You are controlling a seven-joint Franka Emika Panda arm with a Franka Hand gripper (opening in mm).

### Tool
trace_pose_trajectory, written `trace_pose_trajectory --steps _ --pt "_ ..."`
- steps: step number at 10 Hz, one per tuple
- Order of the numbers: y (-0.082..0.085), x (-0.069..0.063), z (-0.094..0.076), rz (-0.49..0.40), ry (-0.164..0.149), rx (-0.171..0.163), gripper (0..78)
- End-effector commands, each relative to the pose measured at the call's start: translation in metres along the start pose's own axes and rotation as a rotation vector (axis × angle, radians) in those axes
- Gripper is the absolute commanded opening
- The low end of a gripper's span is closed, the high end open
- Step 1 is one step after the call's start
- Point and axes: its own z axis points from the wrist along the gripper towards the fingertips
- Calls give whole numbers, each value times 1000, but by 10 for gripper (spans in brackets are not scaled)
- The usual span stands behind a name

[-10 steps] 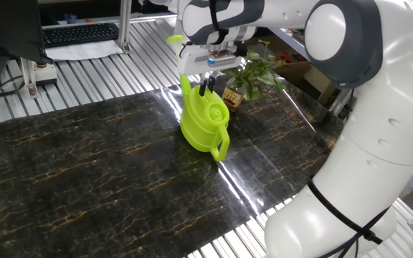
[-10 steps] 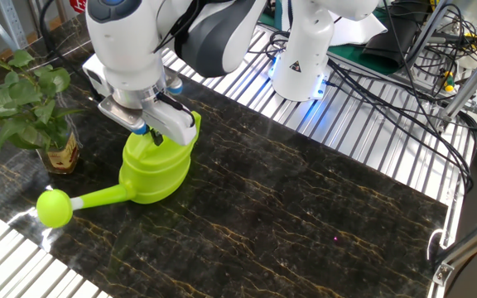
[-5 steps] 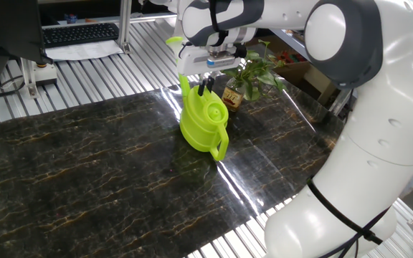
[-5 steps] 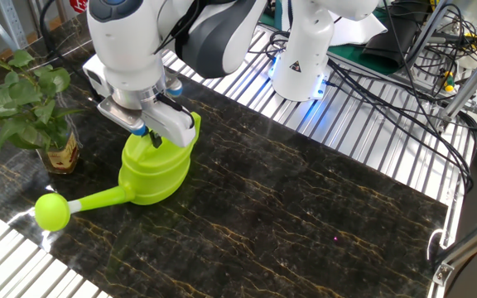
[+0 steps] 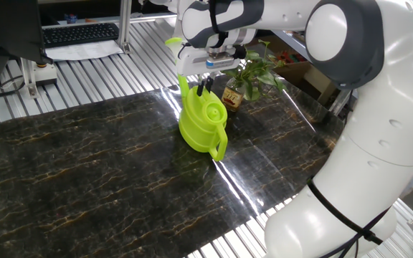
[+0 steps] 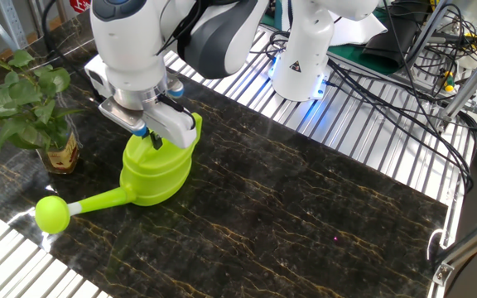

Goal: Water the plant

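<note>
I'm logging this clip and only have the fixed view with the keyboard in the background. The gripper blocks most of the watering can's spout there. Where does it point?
Observer: The other fixed view shows the whole spout. It runs low over the tabletop to a round head near the edge. It points past the plant, not over it.
Operator: From my side the can seems to overlap the jar. Are they touching?
Observer: No. In the other fixed view, a strip of bare tabletop separates the watering can from the brown jar.
</note>
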Motion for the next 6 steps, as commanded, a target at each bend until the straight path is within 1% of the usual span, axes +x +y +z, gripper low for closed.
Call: trace_pose_trajectory --steps 1,6 --pt "1 -1 -3 4 -10 1 11" --pt "1 -3 -4 10 -16 1 11"
